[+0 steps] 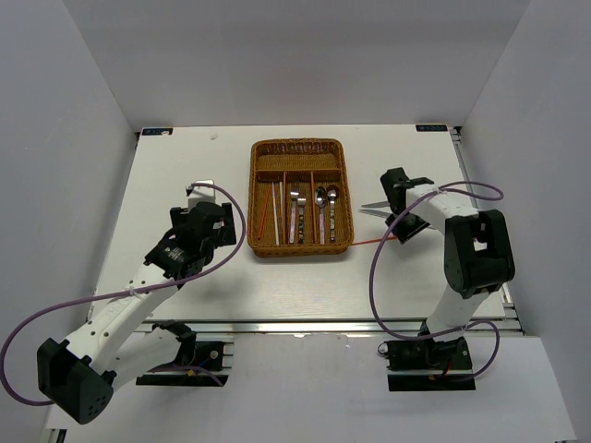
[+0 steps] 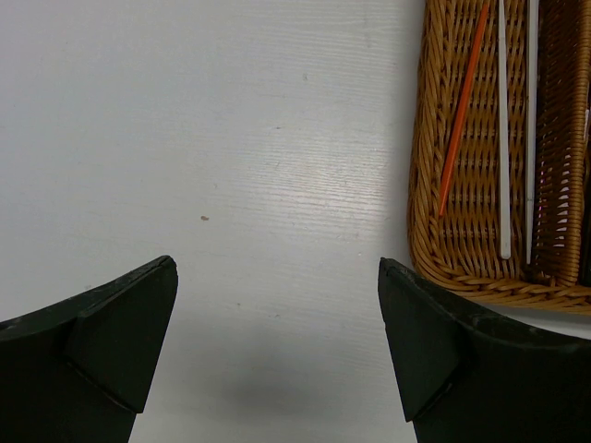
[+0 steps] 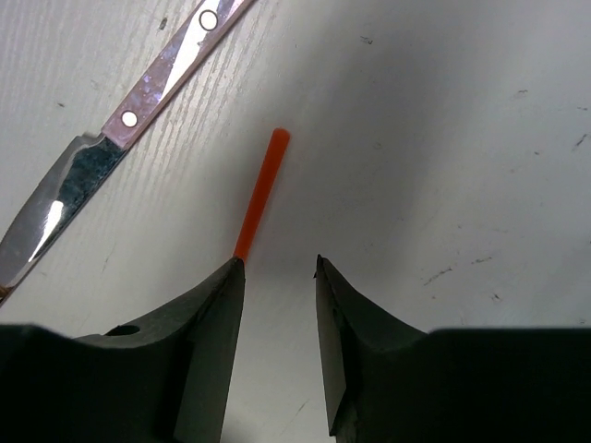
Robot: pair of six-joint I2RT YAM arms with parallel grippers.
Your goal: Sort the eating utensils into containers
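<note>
Left gripper (image 2: 277, 266): jaws wide apart, nothing between them. It hangs over bare table (image 1: 175, 171), just left of the tray's near-left corner.

Right gripper (image 3: 280, 260): jaws narrowly parted, with table surface showing in the gap. It is low over the table, right of the tray (image 1: 252, 198). A loose red chopstick (image 3: 261, 189) lies on the table. One end runs under the tip of the left finger (image 3: 208, 332) and the other points away from the gripper. Whether that finger touches it cannot be told; it is not clamped between the jaws. In the top view this chopstick stretches from the gripper toward the tray's near-right corner.

A pink-handled utensil (image 3: 157, 83) lies flat on the table just beside the chopstick. It has two rivets in the handle and a bright metal end.

Tray contents:
- Left narrow compartment: one red chopstick (image 2: 464, 106) and two white chopsticks (image 2: 503, 129).
- Middle compartment: two forks, one pink-handled.
- Right compartment: two spoons (image 1: 326, 205).
</note>
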